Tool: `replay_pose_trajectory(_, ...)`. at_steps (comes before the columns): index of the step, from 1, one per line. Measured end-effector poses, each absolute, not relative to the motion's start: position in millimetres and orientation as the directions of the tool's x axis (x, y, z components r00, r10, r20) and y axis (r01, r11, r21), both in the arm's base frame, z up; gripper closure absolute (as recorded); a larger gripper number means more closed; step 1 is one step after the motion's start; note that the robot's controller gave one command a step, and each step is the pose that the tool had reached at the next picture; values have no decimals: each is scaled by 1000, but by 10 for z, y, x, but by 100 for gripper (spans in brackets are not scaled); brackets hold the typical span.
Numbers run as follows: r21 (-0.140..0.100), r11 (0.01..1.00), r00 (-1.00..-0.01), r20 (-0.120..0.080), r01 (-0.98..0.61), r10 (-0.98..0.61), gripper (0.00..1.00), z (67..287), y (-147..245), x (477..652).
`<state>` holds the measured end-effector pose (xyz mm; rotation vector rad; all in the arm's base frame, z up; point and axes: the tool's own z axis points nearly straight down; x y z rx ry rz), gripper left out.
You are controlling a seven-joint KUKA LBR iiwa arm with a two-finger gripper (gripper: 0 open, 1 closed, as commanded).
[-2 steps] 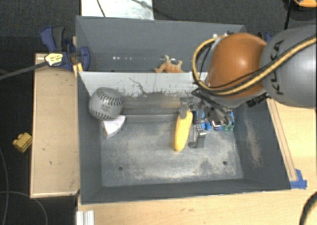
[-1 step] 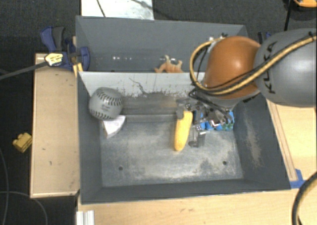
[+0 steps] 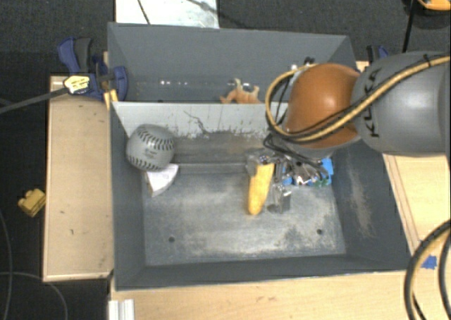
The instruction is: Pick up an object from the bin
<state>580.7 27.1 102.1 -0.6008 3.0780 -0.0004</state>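
end effector [image 3: 276,192] just beside long yellow thing [image 3: 258,190]

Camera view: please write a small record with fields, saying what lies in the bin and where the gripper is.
bin: grey metal, few loose things
gripper: low over the floor, right of the middle
yellow oblong thing: nearest, close beside the gripper on the view's left; whether held, cannot tell
grey ball: far left of the floor
white piece: just in front of the ball
blue thing: right of the gripper, partly hidden
small tan thing: at the rear wall
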Motion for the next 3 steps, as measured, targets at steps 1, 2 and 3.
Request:
replay_pose_trajectory(1,3,752,-752,0,-659,-659,100,705,192,5801)
replay_pose_trajectory(2,4,756,-756,1,-654,-654,100,706,193,5801)
replay_pose_trajectory(3,4,759,-759,1,-651,-651,100,706,194,5800)
